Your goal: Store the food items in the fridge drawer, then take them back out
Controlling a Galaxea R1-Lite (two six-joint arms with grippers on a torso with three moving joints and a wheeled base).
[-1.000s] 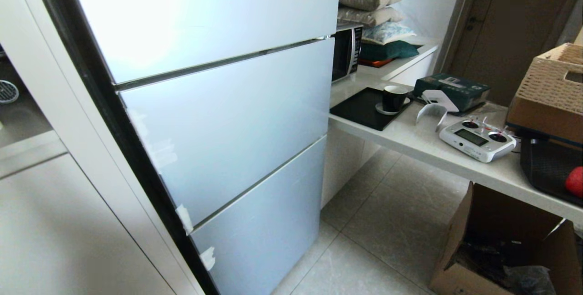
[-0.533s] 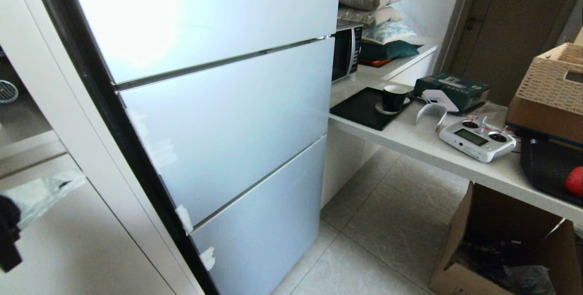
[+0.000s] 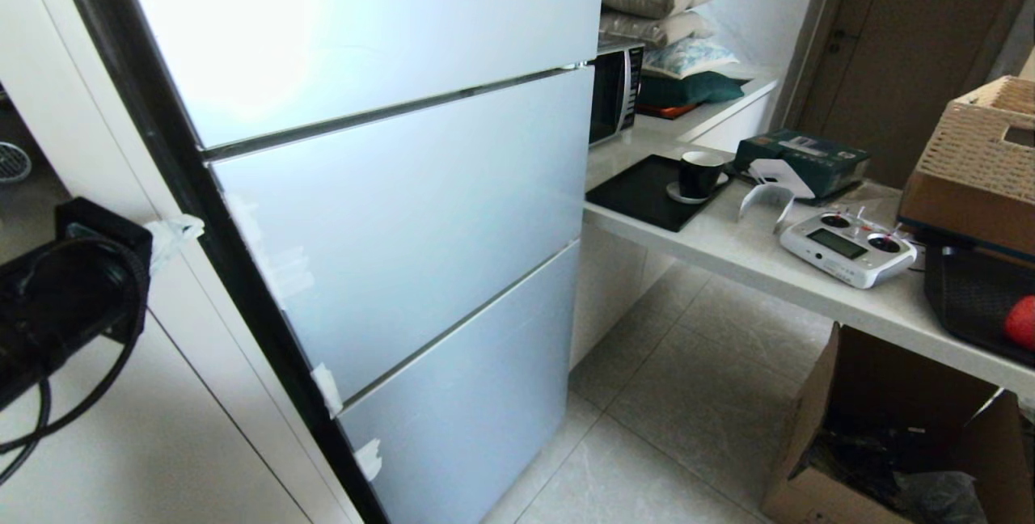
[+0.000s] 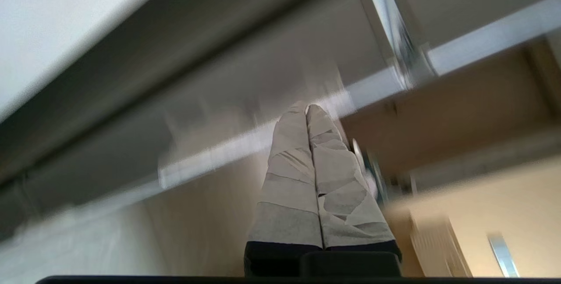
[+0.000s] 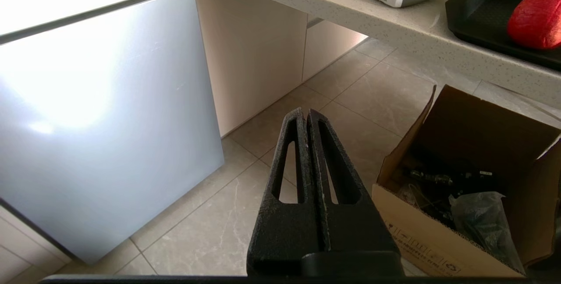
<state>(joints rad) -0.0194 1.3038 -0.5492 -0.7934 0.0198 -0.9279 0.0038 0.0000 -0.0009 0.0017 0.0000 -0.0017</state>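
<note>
Frosted blue-grey glass covers every front of the tall fridge [image 3: 388, 209], all shut, so the clear plastic fridge drawer stays hidden inside. The left gripper [image 4: 307, 108], its white-taped fingers pinched together and grasping nothing, hangs near the fridge's black hinge-side edge [image 3: 170, 152]; the right gripper [image 5: 305, 112] is clenched empty, low over the grey tiled floor [image 3: 687, 395]. One red, apple-like fruit [image 5: 535, 19] sits on a black tray [image 5: 480, 16] on the pale stone counter [image 3: 728, 245], well apart from both; the second fruit I cannot see. I'd worry that closed fingers could skid off that smooth glass instead of catching an edge, or knock the cabinet beside it.
</note>
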